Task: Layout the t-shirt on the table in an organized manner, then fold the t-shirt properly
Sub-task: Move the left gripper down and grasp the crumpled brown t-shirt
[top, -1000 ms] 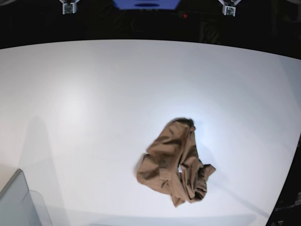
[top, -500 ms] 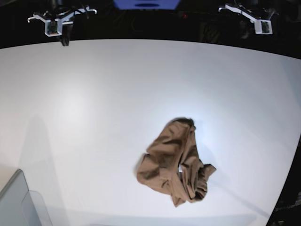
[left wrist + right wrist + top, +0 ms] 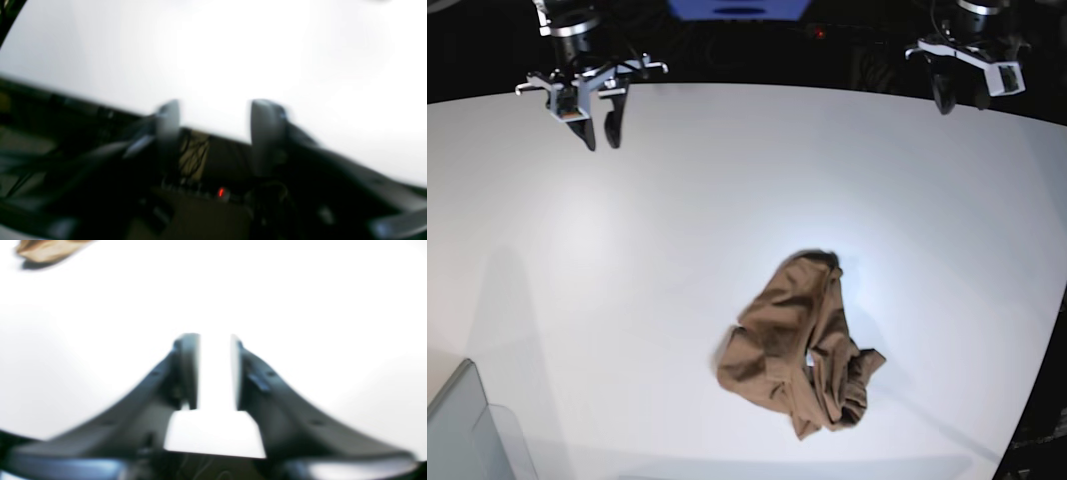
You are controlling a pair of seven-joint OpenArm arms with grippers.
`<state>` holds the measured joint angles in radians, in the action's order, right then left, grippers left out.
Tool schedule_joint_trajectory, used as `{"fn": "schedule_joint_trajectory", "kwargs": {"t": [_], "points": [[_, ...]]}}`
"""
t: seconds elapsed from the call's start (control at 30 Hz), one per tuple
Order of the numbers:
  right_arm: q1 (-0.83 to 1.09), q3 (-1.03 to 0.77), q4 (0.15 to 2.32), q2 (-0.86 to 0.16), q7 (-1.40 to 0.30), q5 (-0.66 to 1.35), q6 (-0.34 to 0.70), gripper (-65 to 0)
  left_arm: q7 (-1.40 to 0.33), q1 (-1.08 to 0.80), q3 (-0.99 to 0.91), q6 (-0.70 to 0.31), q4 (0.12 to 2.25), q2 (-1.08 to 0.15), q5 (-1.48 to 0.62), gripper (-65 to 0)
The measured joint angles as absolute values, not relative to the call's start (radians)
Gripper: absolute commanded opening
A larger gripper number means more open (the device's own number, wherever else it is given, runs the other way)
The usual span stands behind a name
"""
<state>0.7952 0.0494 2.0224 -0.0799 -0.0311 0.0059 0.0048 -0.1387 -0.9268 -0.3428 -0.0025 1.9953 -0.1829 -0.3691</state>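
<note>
Tan t-shirt (image 3: 799,348) crumpled on white table (image 3: 627,250). Both claws far from t-shirt at table's back edge: right claw (image 3: 599,136), left claw (image 3: 959,98), jaws parted.

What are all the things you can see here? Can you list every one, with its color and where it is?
t-shirt: one, tan-brown, crumpled in a heap on the near right part of the table.
table: one, white, fills most of the base view, with a curved far edge.
bin: one, grey and see-through, at the near left corner, partly cut off.
red light: one, small, in the dark area behind the table.
right gripper: one, dark, jaws apart with nothing between them, above the far left of the table.
left gripper: one, dark, jaws apart with nothing between them, above the far right edge.
</note>
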Motion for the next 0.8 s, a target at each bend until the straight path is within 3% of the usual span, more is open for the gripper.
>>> {"fn": "schedule_joint_trajectory", "kwargs": {"t": [0.1, 0.2, 0.33, 0.47, 0.8], "points": [[0.778, 0.073, 2.021, -0.078, -0.036, 0.005, 0.002, -30.6, -0.146, -0.840, -0.342, -0.005, 1.992, -0.186, -0.371, -18.5], [0.748, 0.130, 2.022, -0.079, -0.089, 0.006, 0.004, -26.4, -0.157, -0.700, -0.342, -0.001, 1.977, -0.187, -0.366, -18.3], [0.698, 0.162, 2.020, -0.073, -0.223, 0.006, 0.002, -26.1, -0.387, -0.470, -0.303, -0.004, 1.932, -0.187, -0.361, -18.3], [0.680, 0.164, 2.020, -0.002, -0.271, 0.005, 0.003, -26.1, -0.553, -0.233, -0.249, -0.009, 1.832, -0.187, -0.362, -18.3], [0.651, 0.180, 2.016, 0.017, -0.277, 0.004, 0.000, -26.0, -0.578, 0.033, -0.109, -0.001, 1.528, -0.197, -0.357, -18.3]]}}
